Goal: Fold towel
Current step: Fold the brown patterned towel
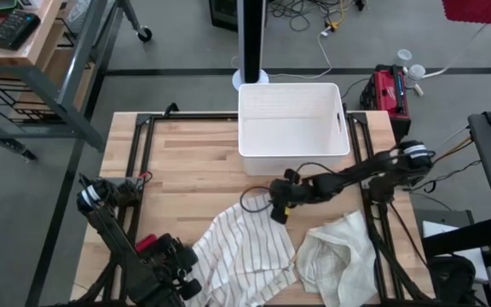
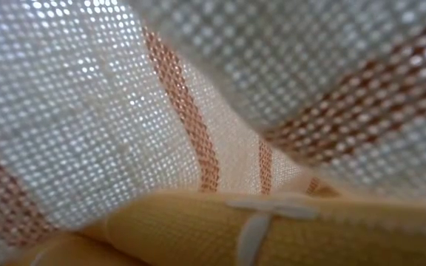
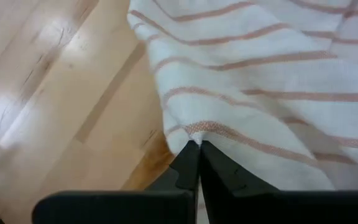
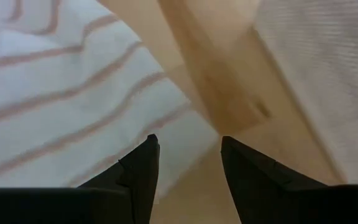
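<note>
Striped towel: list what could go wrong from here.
1. The left end effector is shut on only a thin edge of the striped towel, so the cloth may slip out as it is lifted.
2. The right end effector is open over the towel's far edge near bare wood, and may close on the table rather than cloth.
3. The second, plain towel lies against the striped one and could be dragged along.

– What are my arms doing?
– My left gripper [image 3: 199,149] is raised at the near edge, fingers pinched together. My right gripper [image 4: 190,163] is reaching mid-table, fingers apart.
</note>
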`<action>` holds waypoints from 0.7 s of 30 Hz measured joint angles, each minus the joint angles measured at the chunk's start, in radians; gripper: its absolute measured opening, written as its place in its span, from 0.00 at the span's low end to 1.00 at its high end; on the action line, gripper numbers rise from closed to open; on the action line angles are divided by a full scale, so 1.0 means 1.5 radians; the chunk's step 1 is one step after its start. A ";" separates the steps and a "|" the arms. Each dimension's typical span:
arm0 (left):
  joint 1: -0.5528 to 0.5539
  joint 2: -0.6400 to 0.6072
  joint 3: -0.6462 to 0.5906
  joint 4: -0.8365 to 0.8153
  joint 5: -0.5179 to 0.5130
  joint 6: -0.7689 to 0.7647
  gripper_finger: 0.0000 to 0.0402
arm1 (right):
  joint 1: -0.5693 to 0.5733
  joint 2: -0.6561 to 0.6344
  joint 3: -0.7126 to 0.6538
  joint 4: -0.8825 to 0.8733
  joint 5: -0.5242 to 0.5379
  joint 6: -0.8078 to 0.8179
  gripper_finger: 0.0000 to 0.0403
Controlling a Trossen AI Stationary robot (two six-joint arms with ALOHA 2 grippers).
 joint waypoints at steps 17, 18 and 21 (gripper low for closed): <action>0.003 0.000 0.012 0.005 -0.002 -0.025 0.00 | -0.035 0.029 0.007 0.007 -0.040 0.078 0.39; 0.003 0.000 0.012 0.006 -0.002 -0.026 0.00 | -0.035 0.029 0.007 0.010 -0.043 0.079 0.39; 0.003 0.000 0.012 0.006 -0.002 -0.026 0.00 | -0.036 0.029 0.007 0.008 -0.044 0.084 0.37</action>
